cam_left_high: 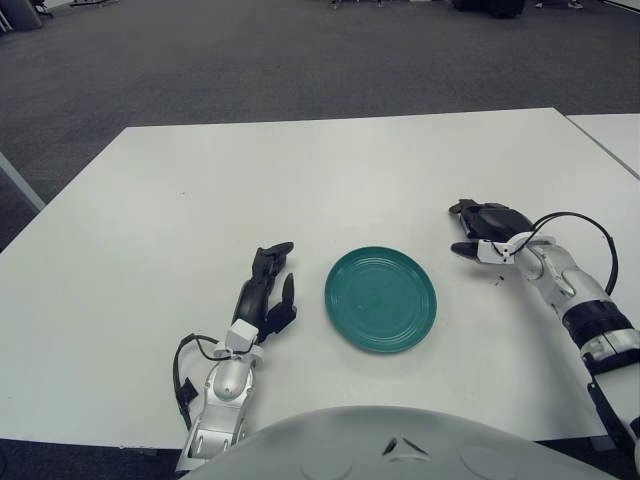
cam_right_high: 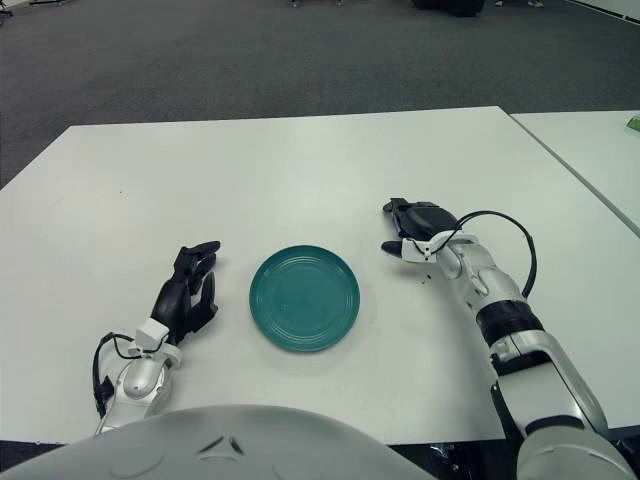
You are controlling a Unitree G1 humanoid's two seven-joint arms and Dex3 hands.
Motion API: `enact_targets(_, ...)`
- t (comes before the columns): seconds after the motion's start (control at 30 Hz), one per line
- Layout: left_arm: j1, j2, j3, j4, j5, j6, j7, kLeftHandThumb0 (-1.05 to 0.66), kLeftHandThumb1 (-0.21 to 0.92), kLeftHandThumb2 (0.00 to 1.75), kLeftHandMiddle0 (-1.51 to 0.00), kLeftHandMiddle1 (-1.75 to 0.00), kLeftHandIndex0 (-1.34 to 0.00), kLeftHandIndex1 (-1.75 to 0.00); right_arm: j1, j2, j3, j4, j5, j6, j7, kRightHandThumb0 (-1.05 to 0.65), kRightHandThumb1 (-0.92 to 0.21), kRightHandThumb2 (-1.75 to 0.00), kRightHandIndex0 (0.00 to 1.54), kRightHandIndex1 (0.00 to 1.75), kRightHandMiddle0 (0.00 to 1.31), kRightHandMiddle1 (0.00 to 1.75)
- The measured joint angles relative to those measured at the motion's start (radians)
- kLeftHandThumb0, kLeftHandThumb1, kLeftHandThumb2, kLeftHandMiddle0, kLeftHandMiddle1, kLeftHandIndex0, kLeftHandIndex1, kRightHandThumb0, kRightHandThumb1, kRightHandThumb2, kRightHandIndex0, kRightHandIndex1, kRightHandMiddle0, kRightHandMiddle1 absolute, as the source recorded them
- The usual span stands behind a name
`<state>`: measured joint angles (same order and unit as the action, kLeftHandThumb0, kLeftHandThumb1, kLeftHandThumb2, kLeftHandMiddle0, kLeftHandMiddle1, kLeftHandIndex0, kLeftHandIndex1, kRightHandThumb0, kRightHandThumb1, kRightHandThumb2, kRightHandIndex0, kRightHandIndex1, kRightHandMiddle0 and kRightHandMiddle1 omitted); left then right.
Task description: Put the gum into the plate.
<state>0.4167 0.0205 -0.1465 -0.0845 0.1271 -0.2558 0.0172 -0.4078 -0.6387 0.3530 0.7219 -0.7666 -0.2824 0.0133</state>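
The right hand [cam_left_high: 478,228] is sitting low over the tabletop [cam_left_high: 300,170], toward its right edge and roughly midway between the near and far edges. Its dark fingers [cam_right_high: 391,247] are mostly open, with the thumb standing apart from the others. The gum itself is not showing in either view; if it is there, it is hidden under that hand, and I cannot tell whether the fingers are actually gripping it or just covering the spot. So the hand's state is uncertain: mostly spread, but holding or not is hidden from where I am looking.

The green plate [cam_left_high: 380,298] is lying flat near the middle of the tabletop, closer to the near edge, with nothing in it. It is sitting apart from the right hand, off to that hand's left and a little nearer the robot.

The left hand [cam_left_high: 268,292] is idling just beside the plate on its left side, fingers loosely extended and holding nothing.

Judging from this, the step in hand is the grasp: the right hand is settling on the gum, and the carry has not begun. The next move is calling for a firm pinch, a lift clear of the tabletop, then a sweep leftward and toward the near edge until the hand is above the plate's centre, and only then a release.
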Motion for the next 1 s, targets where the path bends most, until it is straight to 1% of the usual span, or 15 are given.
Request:
enact_targets(0.37, -0.004, 0.001, 0.006, 0.004, 0.0, -0.002, -0.001, -0.87, 0.92, 0.87, -0.22, -0.36, 0.0, -0.91, -0.074, -0.001, 0.058, 0.125, -0.006, -0.019, -0.032, -0.93, -0.92, -0.58, 0.3, 0.07, 0.0, 0.54)
enact_targets(0.67, -0.005, 0.005, 0.015, 0.016, -0.001, -0.018, -0.001, -0.85, 0.92, 0.85, -0.24, -0.35, 0.0, -0.9, -0.104, -0.004, 0.091, 0.174, -0.006, -0.019, -0.037, -0.88, -0.92, -0.55, 0.31, 0.07, 0.0, 0.51)
enact_targets(0.87, -0.01, 0.009, 0.02, 0.024, -0.003, -0.024, -0.004, -0.84, 0.92, 0.85, -0.25, -0.36, 0.0, -0.92, -0.122, -0.003, 0.099, 0.206, -0.003, -0.011, -0.044, -0.85, -0.92, -0.56, 0.35, 0.08, 0.0, 0.56)
enact_targets(0.93, -0.012, 0.01, 0.022, 0.027, -0.003, -0.025, -0.004, -0.84, 0.92, 0.85, -0.24, -0.36, 0.0, -0.92, -0.123, 0.0, 0.098, 0.214, 0.002, -0.003, -0.053, -0.83, -0.92, -0.58, 0.39, 0.1, 0.0, 0.62)
enact_targets(0.97, -0.013, 0.011, 0.023, 0.028, -0.003, -0.026, -0.004, -0.83, 0.92, 0.85, -0.24, -0.36, 0.0, -0.92, -0.123, 0.001, 0.097, 0.217, 0.004, 0.0, -0.058, -0.83, -0.92, -0.58, 0.42, 0.12, 0.0, 0.69)
enact_targets(1.0, -0.014, 0.012, 0.024, 0.029, -0.003, -0.028, -0.005, -0.83, 0.92, 0.85, -0.24, -0.36, 0.0, -0.91, -0.123, 0.003, 0.094, 0.221, 0.007, 0.003, -0.065, -0.82, -0.92, -0.58, 0.44, 0.22, 0.0, 0.81)
